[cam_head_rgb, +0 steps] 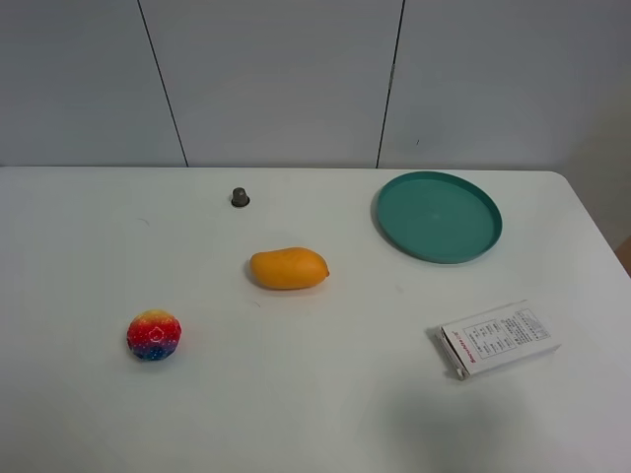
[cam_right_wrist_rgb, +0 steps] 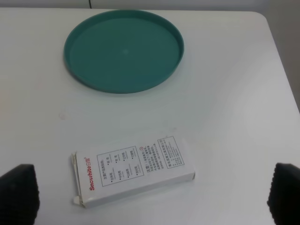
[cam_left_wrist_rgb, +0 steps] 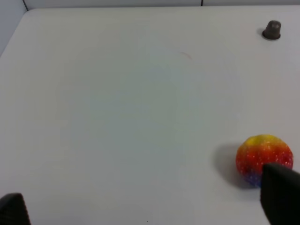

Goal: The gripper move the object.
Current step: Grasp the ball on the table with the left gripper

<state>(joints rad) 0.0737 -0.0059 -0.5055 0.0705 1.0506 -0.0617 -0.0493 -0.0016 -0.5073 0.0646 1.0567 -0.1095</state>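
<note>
The multicoloured ball [cam_head_rgb: 154, 335] lies on the white table at the front left; it also shows in the left wrist view [cam_left_wrist_rgb: 263, 158], beside one black fingertip [cam_left_wrist_rgb: 280, 193]. My left gripper [cam_left_wrist_rgb: 145, 208] is open and empty, its fingers wide apart, held above the table short of the ball. My right gripper [cam_right_wrist_rgb: 150, 192] is open and empty above a white box. Neither gripper shows in the exterior high view.
An orange mango [cam_head_rgb: 288, 268] lies mid-table. A green plate [cam_head_rgb: 438, 216] sits at the back right, also in the right wrist view [cam_right_wrist_rgb: 123, 50]. A white printed box [cam_head_rgb: 498, 338] lies at the front right [cam_right_wrist_rgb: 133, 170]. A small grey cap [cam_head_rgb: 240, 197] stands at the back [cam_left_wrist_rgb: 272, 30].
</note>
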